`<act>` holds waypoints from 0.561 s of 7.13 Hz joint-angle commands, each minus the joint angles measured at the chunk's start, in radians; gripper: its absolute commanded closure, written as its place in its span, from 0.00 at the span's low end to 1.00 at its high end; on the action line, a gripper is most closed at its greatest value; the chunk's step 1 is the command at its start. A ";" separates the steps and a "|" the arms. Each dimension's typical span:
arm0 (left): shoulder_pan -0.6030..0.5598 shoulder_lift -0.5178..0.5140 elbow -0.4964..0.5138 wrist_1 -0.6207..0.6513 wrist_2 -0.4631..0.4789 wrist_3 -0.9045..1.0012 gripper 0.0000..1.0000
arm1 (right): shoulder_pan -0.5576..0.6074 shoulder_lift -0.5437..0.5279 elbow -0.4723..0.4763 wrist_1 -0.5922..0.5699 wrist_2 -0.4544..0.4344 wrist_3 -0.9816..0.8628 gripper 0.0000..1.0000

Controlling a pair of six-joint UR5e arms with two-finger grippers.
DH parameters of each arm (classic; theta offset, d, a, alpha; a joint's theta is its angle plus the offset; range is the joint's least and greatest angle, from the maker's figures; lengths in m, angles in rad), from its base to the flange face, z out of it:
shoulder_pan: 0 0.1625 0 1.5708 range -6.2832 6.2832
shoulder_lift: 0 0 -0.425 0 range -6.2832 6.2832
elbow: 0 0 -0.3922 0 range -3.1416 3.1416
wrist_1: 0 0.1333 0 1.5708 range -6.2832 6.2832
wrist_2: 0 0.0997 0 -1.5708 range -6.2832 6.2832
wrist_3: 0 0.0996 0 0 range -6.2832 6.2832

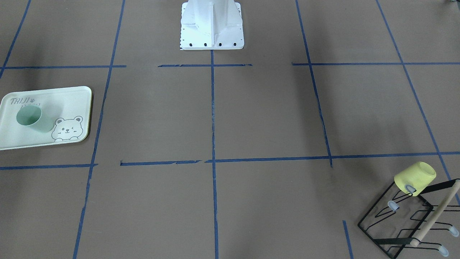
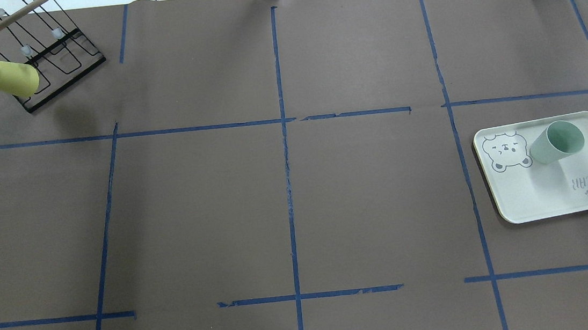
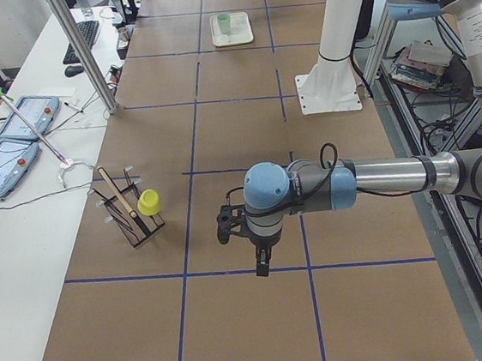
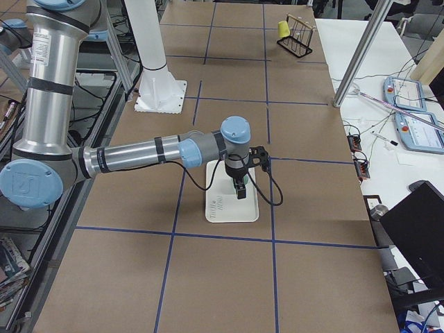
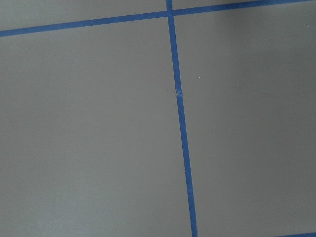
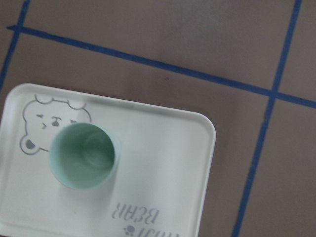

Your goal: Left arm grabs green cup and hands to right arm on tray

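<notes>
rack [image 1: 393, 240]: way out at 10 o'clock in the overhead view, with a yellow cup [image 2: 9, 77] hung tilted on one prong
left arm [image 3: 379, 179]: forearm stretched level over the table, wrist bent so the left gripper [image 3: 262, 269] hangs straight down above bare paper and blue tape
left gripper: apart or together, honestly can't tell
right arm [image 4: 132, 156]: same deal, level forearm, right gripper [image 4: 240, 193] pointing down over the tray [image 2: 539, 192]. Can't tell its state either
green cup [image 2: 557, 142]: upright on the tray at 3 o'clock, bear drawing at its 9 o'clock

A yellow cup [image 1: 415, 178] sits tilted on a black wire rack [image 1: 393, 240] (wooden rod [image 1: 435, 212] across it).
</notes>
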 commanded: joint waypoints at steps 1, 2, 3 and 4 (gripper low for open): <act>0.000 0.002 -0.001 -0.003 -0.005 -0.005 0.00 | 0.107 -0.110 -0.006 -0.028 0.033 -0.112 0.00; 0.000 0.006 0.004 0.009 0.007 -0.003 0.00 | 0.115 -0.119 0.000 -0.043 0.037 -0.105 0.00; 0.000 0.011 0.016 0.009 0.006 -0.003 0.00 | 0.115 -0.118 0.002 -0.057 0.034 -0.105 0.00; 0.001 0.026 0.018 0.009 0.009 -0.002 0.00 | 0.115 -0.116 -0.003 -0.056 0.030 -0.106 0.00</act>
